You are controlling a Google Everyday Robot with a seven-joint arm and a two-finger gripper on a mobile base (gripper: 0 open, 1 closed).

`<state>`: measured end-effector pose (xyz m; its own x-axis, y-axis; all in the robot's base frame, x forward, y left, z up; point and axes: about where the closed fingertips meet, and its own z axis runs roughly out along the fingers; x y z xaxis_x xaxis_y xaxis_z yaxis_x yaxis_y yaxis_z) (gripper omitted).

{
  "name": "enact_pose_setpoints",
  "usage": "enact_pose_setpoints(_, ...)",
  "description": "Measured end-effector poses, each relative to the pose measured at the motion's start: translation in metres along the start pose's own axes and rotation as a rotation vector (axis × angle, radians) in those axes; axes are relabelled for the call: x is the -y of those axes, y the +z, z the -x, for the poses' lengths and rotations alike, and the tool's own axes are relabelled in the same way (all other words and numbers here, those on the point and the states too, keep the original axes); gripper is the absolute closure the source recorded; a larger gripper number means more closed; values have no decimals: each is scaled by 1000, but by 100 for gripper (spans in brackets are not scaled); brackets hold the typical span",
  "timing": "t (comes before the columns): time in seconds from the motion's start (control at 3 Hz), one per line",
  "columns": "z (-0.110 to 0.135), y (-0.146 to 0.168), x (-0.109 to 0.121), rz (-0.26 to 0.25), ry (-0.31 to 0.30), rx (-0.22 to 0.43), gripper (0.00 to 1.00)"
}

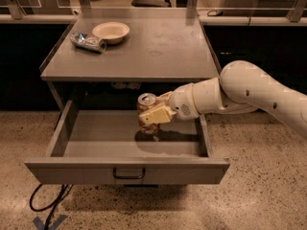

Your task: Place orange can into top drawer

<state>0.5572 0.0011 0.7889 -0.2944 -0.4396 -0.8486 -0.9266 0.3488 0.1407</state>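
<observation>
- Over the open top drawer [98, 139], right of its centre: gripper [147, 118] reaching in from the right at the end of a pale arm [242, 89].
- Claw clamped on the orange can [147, 101]; a cream finger [156, 115] lies across the can's near side, silver top rim showing above it.
- Can roughly upright, inside the drawer's outline, low over the drawer floor. Dark shadow on the floor directly under it. Whether the base touches the floor: cannot tell.
- Drawer pulled fully out toward the near side; grey interior, flat front panel, small dark handle [128, 173] at the panel's middle.
- Grey table [163, 51] above the drawer. Far left of its top: a pale shallow bowl [111, 31], and just beside it to the left a crushed silver-blue can [88, 41] lying on its side.
- Arm's elbow sits right of the table, outside the drawer's right wall; the wrist crosses over that wall.
- Speckled floor [261, 186] around the base; dark cable [47, 204] looping on it near the drawer's left front corner.
</observation>
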Motion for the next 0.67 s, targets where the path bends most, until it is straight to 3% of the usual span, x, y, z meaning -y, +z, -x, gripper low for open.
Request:
enact_pose_setpoints(0.33,0,2,0,-3,-3,-1,100)
enact_pose_setpoints(0.67,0,6,-3,40,-11,101,100)
